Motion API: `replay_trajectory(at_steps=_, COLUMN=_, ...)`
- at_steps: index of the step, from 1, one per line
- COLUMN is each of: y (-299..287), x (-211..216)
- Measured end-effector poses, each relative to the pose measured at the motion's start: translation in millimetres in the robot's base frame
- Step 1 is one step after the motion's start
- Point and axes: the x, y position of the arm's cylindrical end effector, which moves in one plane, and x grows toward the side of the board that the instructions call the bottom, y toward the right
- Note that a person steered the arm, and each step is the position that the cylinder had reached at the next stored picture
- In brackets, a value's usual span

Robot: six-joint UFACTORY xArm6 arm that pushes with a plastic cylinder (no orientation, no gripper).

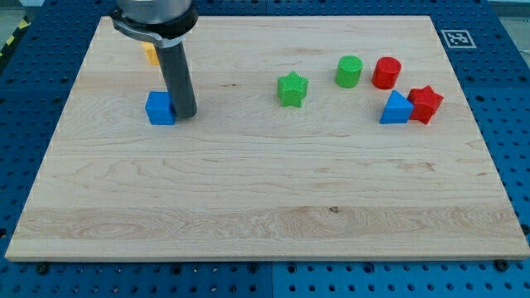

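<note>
My tip (pixel 185 112) rests on the wooden board (pixel 265 190) at the view's upper left, touching or almost touching the right side of a blue cube (pixel 160 108). An orange block (pixel 151 54) sits behind the rod near the view's top, partly hidden by the arm. A green star (pixel 292 89) lies near the middle top. Farther right stand a green cylinder (pixel 349 72) and a red cylinder (pixel 386 73). Below them a blue triangular block (pixel 396 108) touches a red star (pixel 426 103).
The board lies on a blue perforated table (pixel 25 108). A black and white marker tag (pixel 457 37) sits off the board's upper right corner.
</note>
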Motion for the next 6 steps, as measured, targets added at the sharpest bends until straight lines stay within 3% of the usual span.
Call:
replay_trajectory(at_steps=2, y=3.2, x=15.0)
replay_trajectory(at_steps=5, y=205.4, x=13.3)
replay_trajectory(at_steps=6, y=221.5, x=9.9)
